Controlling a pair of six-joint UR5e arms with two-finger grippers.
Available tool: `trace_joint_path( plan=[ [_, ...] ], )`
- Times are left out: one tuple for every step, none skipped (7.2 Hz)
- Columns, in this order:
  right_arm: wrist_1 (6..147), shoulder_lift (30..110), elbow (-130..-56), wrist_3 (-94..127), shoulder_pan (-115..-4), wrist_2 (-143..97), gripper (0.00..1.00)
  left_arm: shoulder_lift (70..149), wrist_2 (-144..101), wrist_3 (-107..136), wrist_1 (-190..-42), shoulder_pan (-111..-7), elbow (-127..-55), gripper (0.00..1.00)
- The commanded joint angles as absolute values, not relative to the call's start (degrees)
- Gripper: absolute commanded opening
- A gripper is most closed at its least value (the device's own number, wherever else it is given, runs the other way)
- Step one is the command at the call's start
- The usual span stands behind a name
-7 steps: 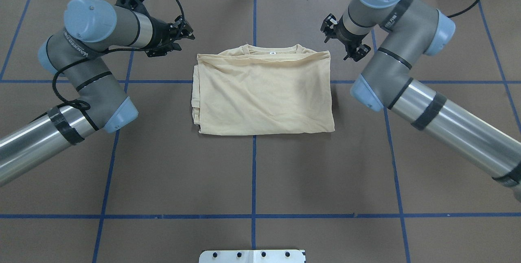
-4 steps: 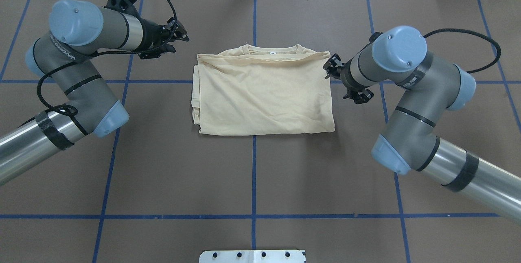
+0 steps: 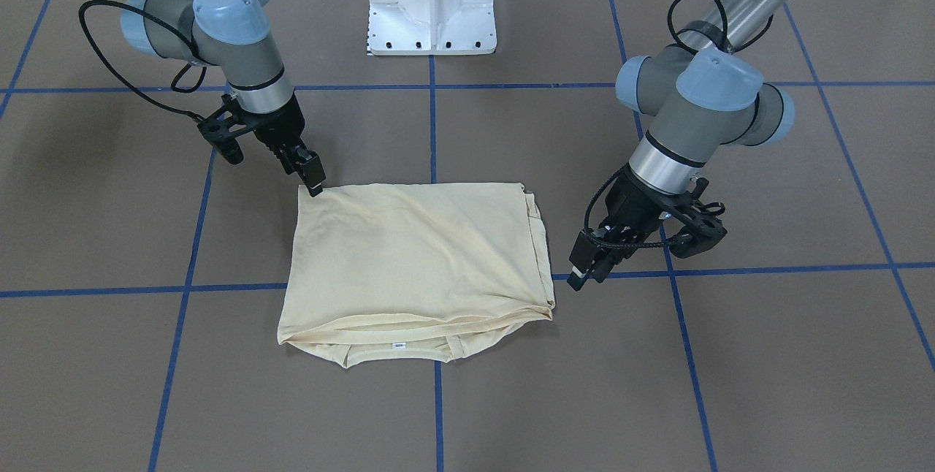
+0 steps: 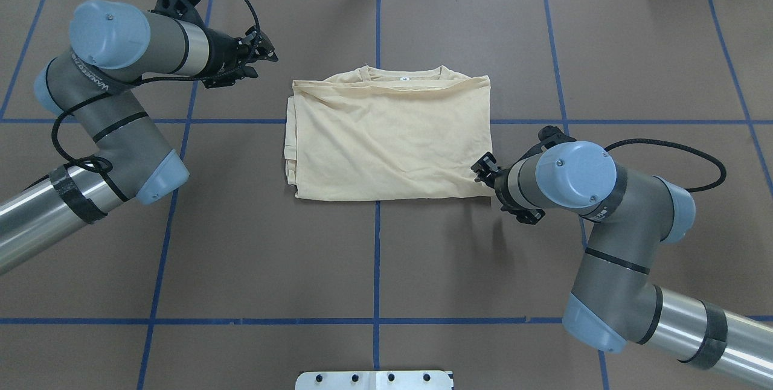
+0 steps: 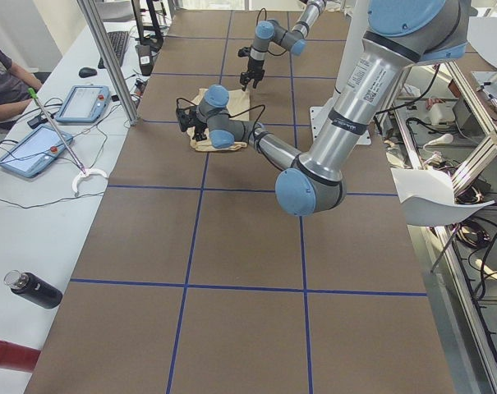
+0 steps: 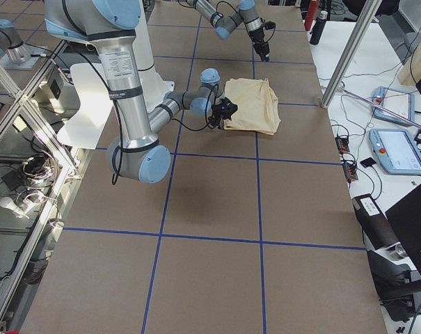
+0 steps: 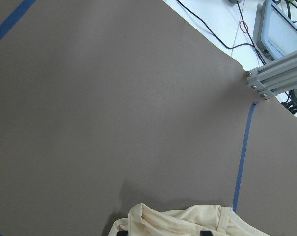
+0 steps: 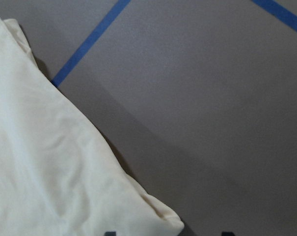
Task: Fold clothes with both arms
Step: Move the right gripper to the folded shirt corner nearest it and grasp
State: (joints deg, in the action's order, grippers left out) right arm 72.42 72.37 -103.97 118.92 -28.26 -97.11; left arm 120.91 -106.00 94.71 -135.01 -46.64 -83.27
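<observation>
- Cream shirt [image 4: 386, 136], folded to a rough rectangle, lies flat on brown table [image 4: 386, 269] w/ blue tape grid.
- Neck opening & small white label [image 4: 404, 78] are at shirt's edge farthest from robot. Plain folded edge faces white base [image 3: 431, 12].
- R gripper [image 3: 314, 183]: low at shirt's base-side corner on robot's R. Fingers parted, nothing held. Wrist cam shows cloth corner between the two tips; contact can't be told.
- L gripper [image 3: 584, 271]: just beside shirt's side edge on robot's L, near neck end, clear of cloth. Fingers parted, empty.
- Both arms bend in toward shirt from opposite sides.
- Person [image 5: 2, 74] sits at a side desk, well away from shirt, on its neck side.
</observation>
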Motion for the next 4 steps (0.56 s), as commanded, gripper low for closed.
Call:
trace_joint_path(
  plan=[
    [72.42, 72.25, -103.45, 119.0, -27.68, -96.5, 0.65, 119.89, -105.91, 93.35, -135.0, -46.67, -83.23, 0.58],
    [72.42, 72.07, -103.27, 118.92, -27.86, -96.16, 0.58, 119.8, -105.82, 93.34, -135.0, -46.67, -83.23, 0.58],
    [72.51, 71.81, -102.84, 118.92, -28.04, -95.63, 0.58, 119.45, -105.82, 93.34, -135.0, -46.67, -83.23, 0.58],
    [72.51, 71.81, -102.4, 118.83, -28.3, -95.54, 0.54, 119.1, -105.73, 93.34, -135.0, -46.76, -83.32, 0.58]
  ],
)
